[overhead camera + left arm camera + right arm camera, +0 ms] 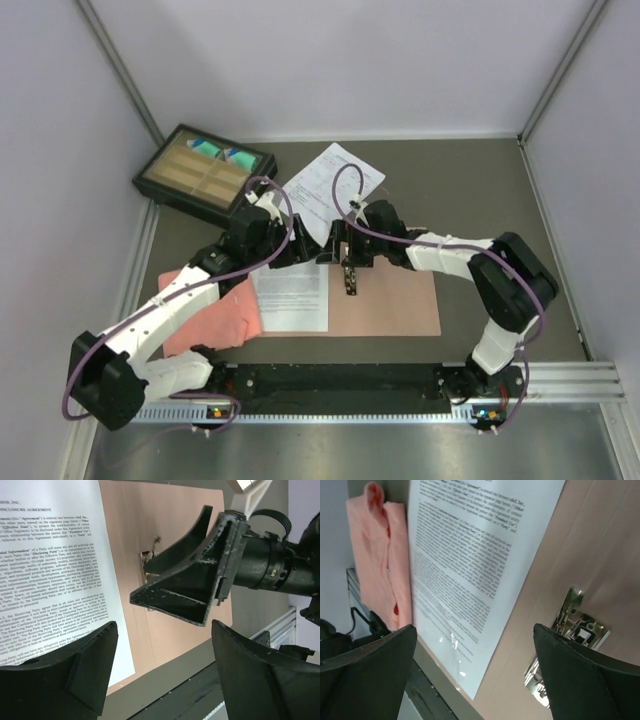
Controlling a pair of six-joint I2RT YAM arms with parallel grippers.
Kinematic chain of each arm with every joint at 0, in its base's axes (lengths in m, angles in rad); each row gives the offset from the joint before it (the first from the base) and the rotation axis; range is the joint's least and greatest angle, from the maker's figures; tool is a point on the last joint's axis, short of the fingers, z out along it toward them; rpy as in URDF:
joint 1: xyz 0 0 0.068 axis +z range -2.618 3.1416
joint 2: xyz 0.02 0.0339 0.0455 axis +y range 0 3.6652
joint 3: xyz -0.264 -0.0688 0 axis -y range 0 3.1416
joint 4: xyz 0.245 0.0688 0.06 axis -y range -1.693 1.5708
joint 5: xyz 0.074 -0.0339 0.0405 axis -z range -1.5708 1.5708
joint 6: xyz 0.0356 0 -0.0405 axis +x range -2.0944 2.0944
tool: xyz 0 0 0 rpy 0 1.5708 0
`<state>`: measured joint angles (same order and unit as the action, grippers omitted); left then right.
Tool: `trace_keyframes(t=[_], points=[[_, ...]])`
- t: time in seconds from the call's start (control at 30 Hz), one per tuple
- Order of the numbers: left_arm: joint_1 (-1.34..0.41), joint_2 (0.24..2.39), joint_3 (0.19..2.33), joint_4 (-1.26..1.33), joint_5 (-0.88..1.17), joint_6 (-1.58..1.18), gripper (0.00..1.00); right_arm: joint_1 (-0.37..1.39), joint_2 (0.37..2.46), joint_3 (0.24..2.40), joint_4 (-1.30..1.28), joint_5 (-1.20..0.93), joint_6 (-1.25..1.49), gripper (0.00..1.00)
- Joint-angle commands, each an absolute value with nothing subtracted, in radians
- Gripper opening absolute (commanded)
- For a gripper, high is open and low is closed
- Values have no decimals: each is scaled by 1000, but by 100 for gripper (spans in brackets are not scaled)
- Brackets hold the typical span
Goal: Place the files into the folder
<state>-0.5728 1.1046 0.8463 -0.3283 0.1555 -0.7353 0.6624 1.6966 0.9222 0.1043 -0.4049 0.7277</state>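
The folder (400,300) lies open and flat, a tan board with a metal clip (570,625) near its middle. One file, a white sheet of dense text (290,298), rests on the folder's left part, overhanging its left edge. A second printed sheet (325,185) lies on the table behind the arms. My left gripper (305,252) hovers open over the sheet's far edge, empty. My right gripper (347,268) hangs open over the folder by the clip, holding nothing. The left wrist view shows the right gripper's fingers (200,580) close in front of my own left gripper (164,625).
A folded salmon-pink cloth (210,315) lies left of the folder, partly over the sheet. A black tray (205,172) with compartments stands at the back left. A black rail (340,378) runs along the near table edge. White walls enclose the table.
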Motion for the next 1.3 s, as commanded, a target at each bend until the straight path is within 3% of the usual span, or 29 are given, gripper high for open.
trace_keyframes(t=[0.0, 0.4, 0.53, 0.7, 0.83, 1.03, 1.27], points=[[-575, 1141, 805, -195, 219, -767, 78, 638, 1765, 999, 109, -396, 632, 98], [-574, 1299, 784, -81, 244, -787, 75, 600, 1847, 1164, 52, -474, 543, 99], [-574, 1342, 802, -48, 201, -773, 73, 578, 1842, 1250, -38, -390, 523, 99], [-568, 1449, 955, -44, 103, -752, 73, 502, 1928, 1469, -300, -145, 567, 99], [-531, 1653, 1177, -52, 107, -750, 73, 414, 2050, 1607, -365, -49, 610, 99], [-466, 1963, 1458, -20, 150, -745, 72, 304, 2203, 1825, -371, -66, 612, 99], [-419, 2189, 1601, 155, 193, -772, 69, 273, 2365, 2052, -406, -68, 580, 99]])
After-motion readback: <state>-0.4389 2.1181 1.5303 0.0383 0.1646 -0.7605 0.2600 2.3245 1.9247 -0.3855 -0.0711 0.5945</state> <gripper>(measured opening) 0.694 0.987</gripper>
